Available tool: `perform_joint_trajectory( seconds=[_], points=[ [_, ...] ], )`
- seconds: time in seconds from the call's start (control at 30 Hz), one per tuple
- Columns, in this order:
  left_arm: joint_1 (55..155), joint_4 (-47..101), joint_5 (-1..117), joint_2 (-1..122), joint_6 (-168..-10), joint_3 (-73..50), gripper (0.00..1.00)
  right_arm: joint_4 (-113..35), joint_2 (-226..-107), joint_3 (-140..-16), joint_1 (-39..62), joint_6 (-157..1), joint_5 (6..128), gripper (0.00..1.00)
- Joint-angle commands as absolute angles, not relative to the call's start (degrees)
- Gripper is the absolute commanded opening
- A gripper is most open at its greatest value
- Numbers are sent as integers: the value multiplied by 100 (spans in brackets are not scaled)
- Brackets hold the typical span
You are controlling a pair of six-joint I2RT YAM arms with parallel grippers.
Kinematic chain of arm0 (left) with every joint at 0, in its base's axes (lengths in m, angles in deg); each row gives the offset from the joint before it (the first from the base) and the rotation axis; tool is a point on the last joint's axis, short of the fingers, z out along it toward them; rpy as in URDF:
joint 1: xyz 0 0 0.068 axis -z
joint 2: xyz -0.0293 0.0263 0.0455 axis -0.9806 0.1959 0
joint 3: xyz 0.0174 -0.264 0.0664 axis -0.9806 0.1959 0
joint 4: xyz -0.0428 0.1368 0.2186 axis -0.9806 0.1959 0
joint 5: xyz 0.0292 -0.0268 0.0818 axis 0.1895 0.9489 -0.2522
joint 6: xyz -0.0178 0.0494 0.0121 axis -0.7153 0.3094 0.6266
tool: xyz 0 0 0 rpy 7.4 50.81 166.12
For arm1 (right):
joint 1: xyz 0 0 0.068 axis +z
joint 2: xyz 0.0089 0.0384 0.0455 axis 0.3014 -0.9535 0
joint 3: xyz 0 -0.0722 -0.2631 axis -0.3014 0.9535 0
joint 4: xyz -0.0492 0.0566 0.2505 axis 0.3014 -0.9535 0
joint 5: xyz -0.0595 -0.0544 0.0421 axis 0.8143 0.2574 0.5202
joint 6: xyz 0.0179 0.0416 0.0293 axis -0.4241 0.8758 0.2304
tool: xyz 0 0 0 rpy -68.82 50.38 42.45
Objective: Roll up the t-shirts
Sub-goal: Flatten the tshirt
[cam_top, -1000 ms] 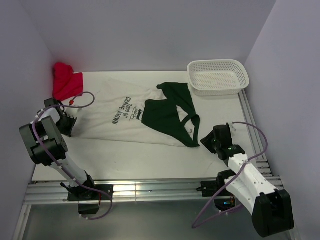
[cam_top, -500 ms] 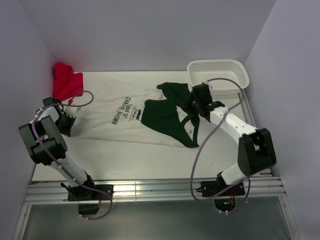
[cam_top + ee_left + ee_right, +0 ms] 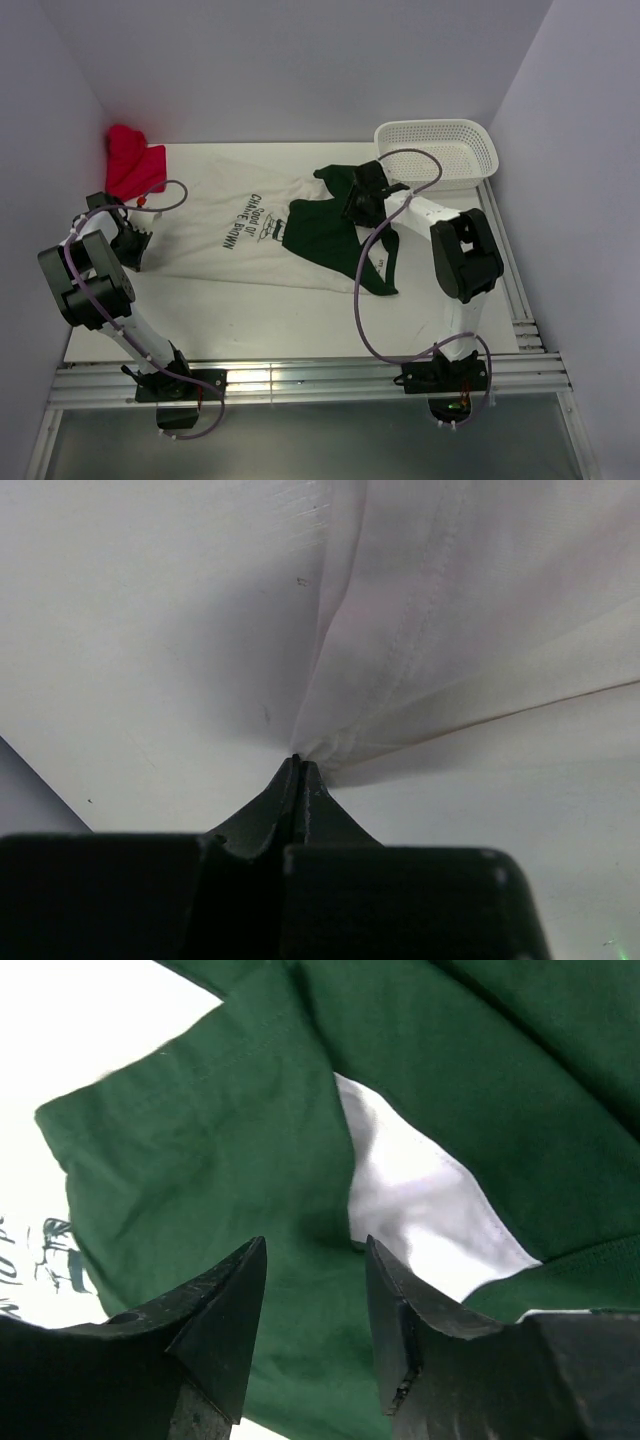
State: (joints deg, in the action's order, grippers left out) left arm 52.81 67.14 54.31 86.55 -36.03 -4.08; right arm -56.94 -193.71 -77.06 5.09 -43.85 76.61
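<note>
The off-white t-shirt (image 3: 225,225) with dark lettering lies spread flat on the table. Its dark green sleeves and collar lie at its right part. My left gripper (image 3: 135,245) is at the off-white shirt's left edge, shut on a pinch of its pale cloth (image 3: 420,630), with the jaws (image 3: 298,763) pressed together. My right gripper (image 3: 358,200) hovers over the green sleeves. In the right wrist view it is open (image 3: 313,1245) just above green cloth (image 3: 200,1140), with nothing between the fingers and a patch of off-white shirt (image 3: 410,1200) showing through.
A white perforated basket (image 3: 440,182) stands at the back right. A red cloth (image 3: 130,165) is bunched in the back left corner. Walls close in on the left, back and right. A metal rail (image 3: 300,380) runs along the near edge.
The right arm has swung from the near right corner to over the green sleeves, its jaws opening wider. The left arm has stayed put, still shut on the off-white shirt.
</note>
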Motion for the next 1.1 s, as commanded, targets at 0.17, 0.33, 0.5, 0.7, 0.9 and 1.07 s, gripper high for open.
perform_joint_trajectory(
  seconds=[0.17,0.33,0.5,0.7,0.9,1.07],
  points=[
    [5321,6730,5307,8668,-3607,-617,0,-5370,-18689,-6836,548,-4334,7953,56],
    [5330,6704,5298,8685,-3607,-608,0,-5036,-18100,-5904,548,-4185,7875,56],
    [5348,6722,5298,8712,-3616,-643,0,-4701,-17835,-5463,566,-4167,7734,56],
    [5383,6739,5307,8721,-3642,-687,0,-4666,-17800,-5506,715,-4185,7751,56],
    [5383,6730,5272,8712,-3633,-661,0,-4798,-17869,-5743,865,-4202,7813,50],
    [5383,6739,5281,8677,-3633,-643,0,-4807,-17888,-5717,874,-4202,7839,19]
  ],
)
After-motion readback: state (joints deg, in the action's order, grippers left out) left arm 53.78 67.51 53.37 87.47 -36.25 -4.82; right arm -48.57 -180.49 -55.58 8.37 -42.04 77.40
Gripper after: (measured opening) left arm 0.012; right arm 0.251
